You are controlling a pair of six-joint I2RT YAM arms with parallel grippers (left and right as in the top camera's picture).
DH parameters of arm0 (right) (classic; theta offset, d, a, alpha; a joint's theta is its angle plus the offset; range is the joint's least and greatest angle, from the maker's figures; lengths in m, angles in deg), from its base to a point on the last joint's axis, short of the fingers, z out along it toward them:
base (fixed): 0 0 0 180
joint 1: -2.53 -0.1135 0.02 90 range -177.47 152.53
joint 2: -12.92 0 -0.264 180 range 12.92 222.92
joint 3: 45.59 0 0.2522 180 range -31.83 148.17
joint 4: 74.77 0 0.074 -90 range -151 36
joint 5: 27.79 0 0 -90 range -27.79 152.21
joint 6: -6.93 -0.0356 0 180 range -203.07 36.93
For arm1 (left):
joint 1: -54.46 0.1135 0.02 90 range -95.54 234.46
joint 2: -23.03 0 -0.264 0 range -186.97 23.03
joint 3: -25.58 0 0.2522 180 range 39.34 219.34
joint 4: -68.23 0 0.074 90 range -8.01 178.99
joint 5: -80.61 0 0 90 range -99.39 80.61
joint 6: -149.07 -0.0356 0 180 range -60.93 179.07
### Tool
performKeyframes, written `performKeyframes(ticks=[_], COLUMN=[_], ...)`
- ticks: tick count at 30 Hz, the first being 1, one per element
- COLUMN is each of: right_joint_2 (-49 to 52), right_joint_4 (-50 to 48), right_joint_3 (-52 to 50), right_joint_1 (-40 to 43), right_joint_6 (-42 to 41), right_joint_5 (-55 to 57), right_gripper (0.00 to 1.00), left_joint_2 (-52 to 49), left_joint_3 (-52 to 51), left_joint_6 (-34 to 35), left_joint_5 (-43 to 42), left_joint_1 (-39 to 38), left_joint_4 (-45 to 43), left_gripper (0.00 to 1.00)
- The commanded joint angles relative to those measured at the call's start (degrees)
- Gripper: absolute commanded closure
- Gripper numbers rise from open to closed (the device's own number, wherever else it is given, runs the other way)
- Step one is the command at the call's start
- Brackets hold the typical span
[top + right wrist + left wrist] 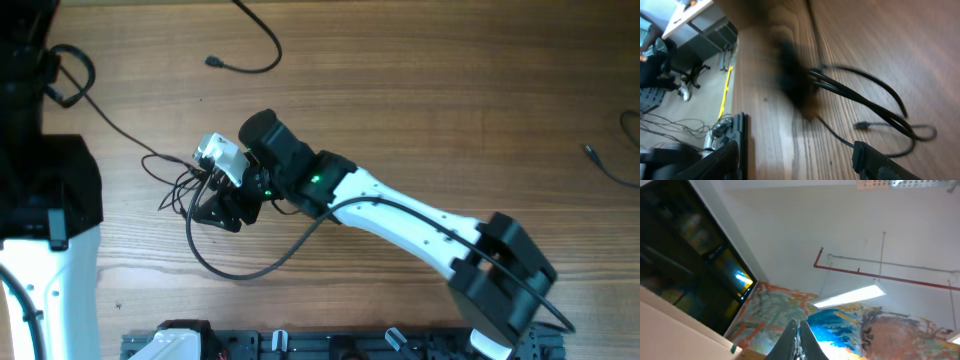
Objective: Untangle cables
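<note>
The right gripper point(220, 203) hovers low over the wooden counter point(420, 90) with its jaws wide apart and nothing between them; its wrist view is motion-blurred. Just beside its fingers point(875, 160), a tangle of thin black cables point(180, 186) lies left of centre. Several strands run together past a small plug point(860, 125), and the right arm's own cable sweeps toward the near edge. A thin strand point(110, 122) leads from the tangle up to the far left corner. Well apart from it, a separate black cable point(262, 55) curves along the far edge, and another cable end point(606, 165) lies at the right edge. The left gripper point(799, 341) points up at the ceiling, its jaws pressed together and holding nothing.
</note>
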Motion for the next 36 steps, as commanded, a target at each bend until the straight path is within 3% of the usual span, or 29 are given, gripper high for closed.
performKeyframes(ticks=[1, 13, 20, 29, 36], right_joint_2=[4.2, 6.4, 6.4, 6.4, 6.5], right_joint_4=[-1.5, -8.8, -9.0, -6.9, -5.8], right_joint_3=[-0.2, -0.2, -0.2, -0.2, -0.2], right_joint_1=[-0.3, -0.3, -0.3, -0.3, -1.2], right_joint_6=[-1.1, -2.3, -2.3, -4.2, -5.4], right_joint_5=[0.9, 1.0, 0.9, 0.9, 0.9], right_gripper=[0.25, 0.26, 0.31, 0.21, 0.21], left_joint_2=[0.8, 3.2, 4.2, 4.1, 3.5], left_joint_3=[2.4, 2.5, 2.5, 2.5, 2.5], left_joint_6=[0.6, 0.6, 0.6, -0.3, -0.3], left_joint_5=[-0.1, -0.7, -0.7, -0.9, -0.9], left_joint_1=[-0.3, -0.3, -0.3, -0.3, -0.3], left_joint_4=[-0.3, -0.3, -0.3, 0.6, 0.5], left_gripper=[0.96, 0.96, 0.96, 0.96, 0.96])
